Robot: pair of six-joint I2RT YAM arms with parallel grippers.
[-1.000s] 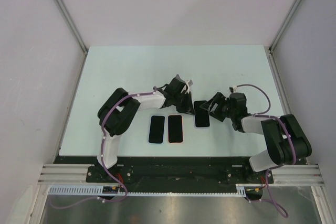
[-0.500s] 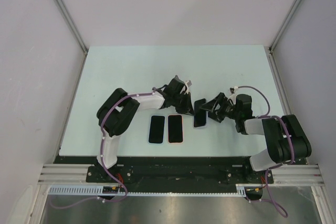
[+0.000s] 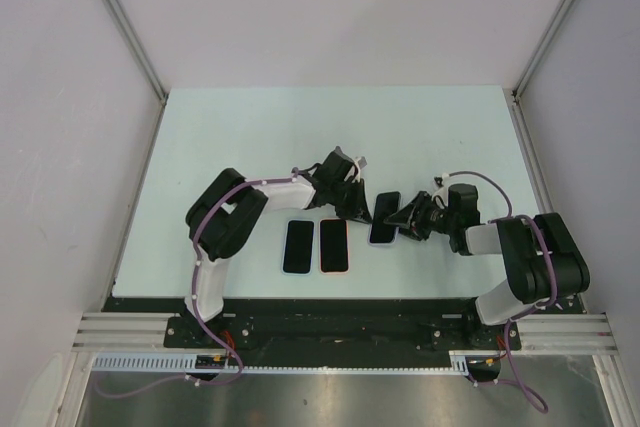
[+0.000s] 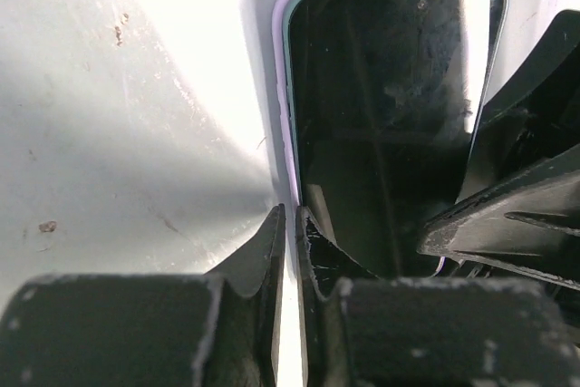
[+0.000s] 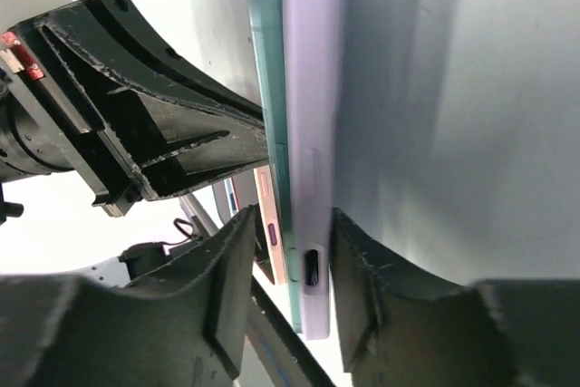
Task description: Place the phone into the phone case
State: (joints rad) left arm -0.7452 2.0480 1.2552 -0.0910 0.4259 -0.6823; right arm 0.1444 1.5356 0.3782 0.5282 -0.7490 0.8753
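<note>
A green phone sits in a lilac phone case [image 3: 384, 217], tilted between both grippers at the table's middle. In the left wrist view its dark screen [image 4: 390, 115] faces the camera. My left gripper [image 4: 294, 228] is pinched shut on the case's thin left rim [image 4: 283, 133], and it also shows in the top view [image 3: 357, 207]. In the right wrist view the phone and case [image 5: 304, 178] stand edge-on between my right gripper's fingers [image 5: 292, 287]. The right finger touches the case back. A gap shows between the left finger [image 5: 231, 287] and the phone's face.
A black phone [image 3: 298, 245] and a phone in a pink-red case [image 3: 334, 244] lie side by side on the pale table [image 3: 250, 137], just in front of the left gripper. Grey walls enclose the table on three sides.
The phone lay flat a second ago and now stands tilted between the grippers. My right gripper has shifted sideways and turned towards the phone's end. The left gripper has barely moved.
</note>
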